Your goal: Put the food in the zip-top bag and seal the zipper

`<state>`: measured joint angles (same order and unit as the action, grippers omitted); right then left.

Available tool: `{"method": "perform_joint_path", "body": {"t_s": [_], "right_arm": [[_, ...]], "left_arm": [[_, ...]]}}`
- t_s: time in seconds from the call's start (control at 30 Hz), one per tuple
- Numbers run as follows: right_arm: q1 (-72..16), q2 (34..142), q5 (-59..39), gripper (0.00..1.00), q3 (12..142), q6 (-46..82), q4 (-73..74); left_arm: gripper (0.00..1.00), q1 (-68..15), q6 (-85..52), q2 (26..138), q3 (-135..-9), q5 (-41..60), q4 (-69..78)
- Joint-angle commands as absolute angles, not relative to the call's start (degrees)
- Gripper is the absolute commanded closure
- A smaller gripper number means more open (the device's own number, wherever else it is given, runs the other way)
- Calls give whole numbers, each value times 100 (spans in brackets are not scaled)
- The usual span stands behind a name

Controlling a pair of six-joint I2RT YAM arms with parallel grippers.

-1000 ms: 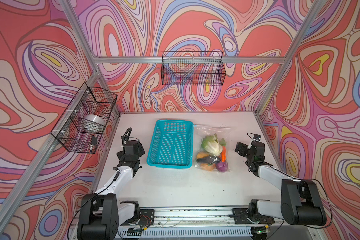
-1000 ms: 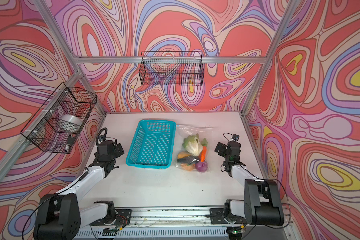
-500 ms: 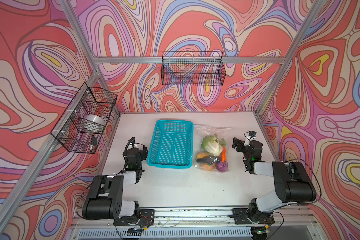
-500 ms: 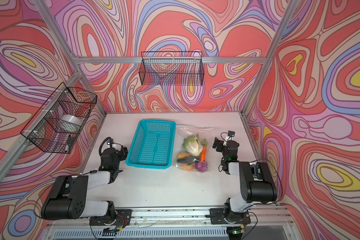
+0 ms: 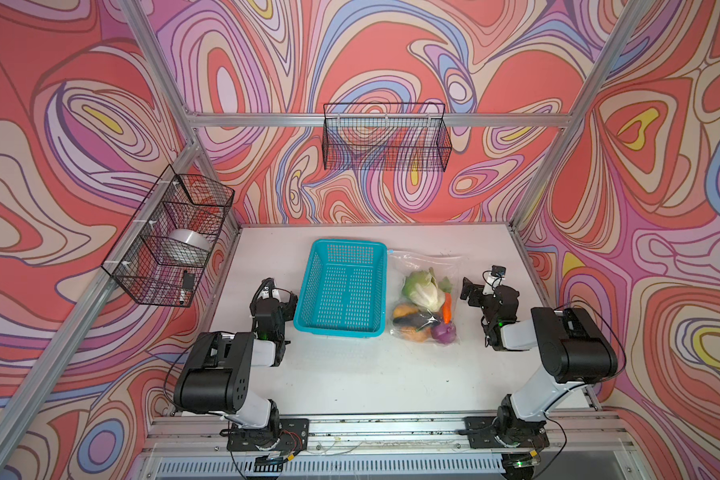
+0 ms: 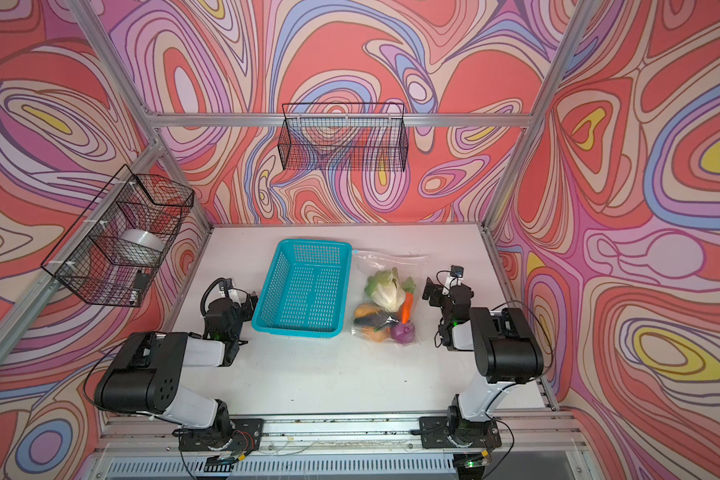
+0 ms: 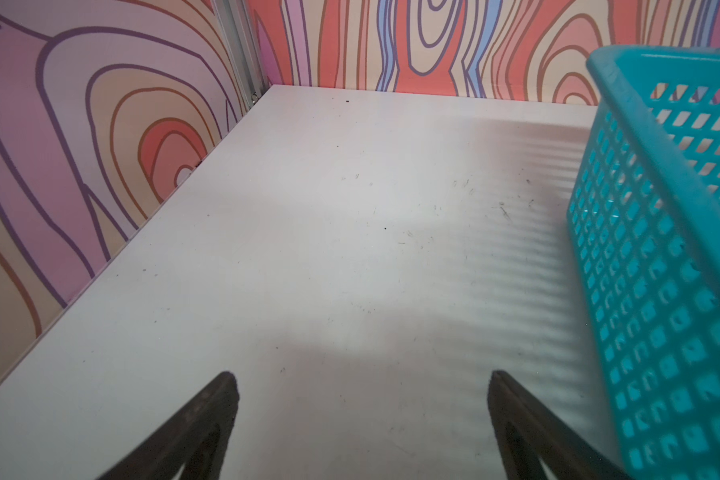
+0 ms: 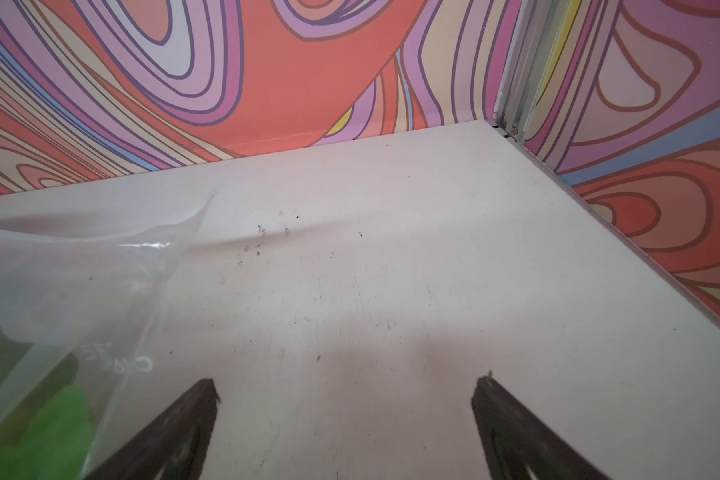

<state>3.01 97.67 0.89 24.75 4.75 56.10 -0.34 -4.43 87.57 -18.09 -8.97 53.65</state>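
Both top views show the bag [image 5: 427, 266] lying on the worktop [image 5: 350, 374], just right of the basket [image 5: 337, 329]. The food [image 5: 416, 332] is inside it: one lettuce [image 5: 422, 289], one carrot [image 5: 446, 307], one onion [image 5: 443, 331], two orange pieces [image 5: 405, 309] and one dark piece [image 5: 412, 320]. The bag's blue slider [image 5: 390, 251] sits at its far corner, next to the basket.

The wrist views show the fingers. The left hand [image 7: 362, 376] is spread wide and holds nothing, beside the basket wall. The right hand [image 8: 346, 381] is also spread wide and holds nothing, beside the bag's edge.

Two wire racks [image 5: 385, 137] hang on the walls.
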Motion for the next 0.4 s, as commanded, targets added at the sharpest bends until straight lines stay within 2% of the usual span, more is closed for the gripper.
{"method": "perform_joint_path", "body": {"t_s": [0.0, 0.23, 0.37], "right_arm": [[272, 9764, 121, 2, 2541, 394, 5714], [187, 9774, 280, 2, 2644, 337, 5533], [186, 9774, 239, 2, 2597, 329, 5620]], "left_arm": [[3, -57, -282, 8789, -2051, -707, 5212], [4, -79, -264, 8811, -2029, -754, 5309], [0, -97, -256, 8811, -2036, -781, 5300]]}}
